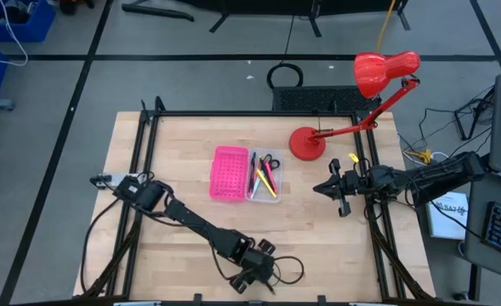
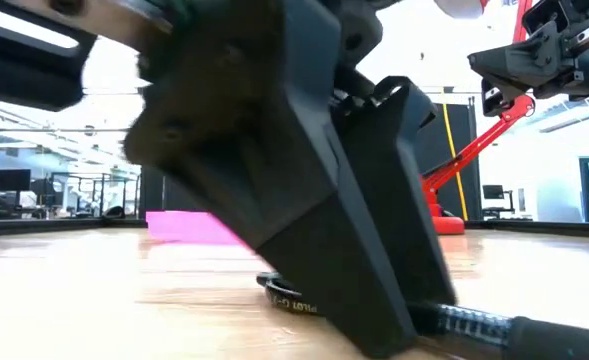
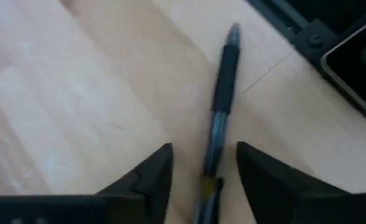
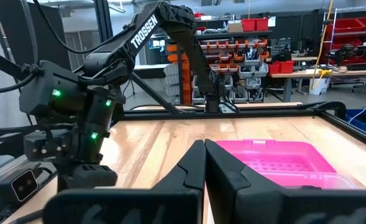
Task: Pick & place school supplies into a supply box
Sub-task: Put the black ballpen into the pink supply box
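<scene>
Near the tabletop's front edge the left gripper [image 3: 198, 180], jaws open astride a dark pen [image 3: 220, 102], could roll it away if it closes off-centre; the right gripper [image 4: 205, 165] waits, closed and empty.

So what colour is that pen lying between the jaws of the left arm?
Black, with a dark grip section. The pen shows best in the left wrist view, lying on the wooden table.

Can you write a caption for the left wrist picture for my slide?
Left gripper, fingers open, straddling a dark pen lying on the wooden table.
</scene>
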### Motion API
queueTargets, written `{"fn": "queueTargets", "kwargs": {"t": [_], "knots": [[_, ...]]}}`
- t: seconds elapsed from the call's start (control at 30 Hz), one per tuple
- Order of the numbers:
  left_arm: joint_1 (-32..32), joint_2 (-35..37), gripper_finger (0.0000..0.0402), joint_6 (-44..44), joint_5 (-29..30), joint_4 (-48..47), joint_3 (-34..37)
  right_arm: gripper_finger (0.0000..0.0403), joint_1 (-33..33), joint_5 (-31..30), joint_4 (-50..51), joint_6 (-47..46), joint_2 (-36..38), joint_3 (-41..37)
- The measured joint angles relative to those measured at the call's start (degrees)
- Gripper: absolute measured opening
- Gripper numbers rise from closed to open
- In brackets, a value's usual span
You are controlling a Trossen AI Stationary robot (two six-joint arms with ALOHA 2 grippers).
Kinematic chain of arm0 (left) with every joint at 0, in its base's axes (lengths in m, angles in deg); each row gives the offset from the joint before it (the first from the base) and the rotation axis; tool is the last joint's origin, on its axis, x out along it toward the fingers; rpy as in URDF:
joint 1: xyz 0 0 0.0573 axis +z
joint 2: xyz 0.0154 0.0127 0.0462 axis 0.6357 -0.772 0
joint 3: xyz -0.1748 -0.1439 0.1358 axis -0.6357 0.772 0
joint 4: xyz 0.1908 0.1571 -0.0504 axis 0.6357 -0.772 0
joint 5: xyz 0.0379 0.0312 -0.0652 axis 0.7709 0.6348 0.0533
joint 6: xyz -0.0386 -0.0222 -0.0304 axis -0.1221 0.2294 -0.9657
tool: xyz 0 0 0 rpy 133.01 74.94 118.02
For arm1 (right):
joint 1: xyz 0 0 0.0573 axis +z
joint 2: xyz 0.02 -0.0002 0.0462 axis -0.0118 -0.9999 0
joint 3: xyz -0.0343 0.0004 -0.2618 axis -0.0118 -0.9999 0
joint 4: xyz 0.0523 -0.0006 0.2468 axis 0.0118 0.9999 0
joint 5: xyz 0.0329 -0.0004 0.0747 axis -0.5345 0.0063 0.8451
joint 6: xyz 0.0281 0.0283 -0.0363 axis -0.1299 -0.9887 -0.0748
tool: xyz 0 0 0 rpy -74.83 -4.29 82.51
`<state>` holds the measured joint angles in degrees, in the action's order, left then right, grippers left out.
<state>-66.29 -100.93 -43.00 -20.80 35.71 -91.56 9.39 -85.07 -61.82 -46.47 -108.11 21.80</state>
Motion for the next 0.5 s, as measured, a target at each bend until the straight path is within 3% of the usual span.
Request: {"fn": "queueTargets", "kwargs": {"t": [0.3,0.5], "knots": [[1.63,0.11,0.0025,2.05,-0.95,-5.13,-0.04,0.0,0.0,-0.02,-0.05,0.07,-0.01,0.0],[2.34,0.18,0.004,4.01,0.7,-12.34,-0.04,0.0,0.0,-0.02,0.06,0.29,-0.01,0.0]]}}
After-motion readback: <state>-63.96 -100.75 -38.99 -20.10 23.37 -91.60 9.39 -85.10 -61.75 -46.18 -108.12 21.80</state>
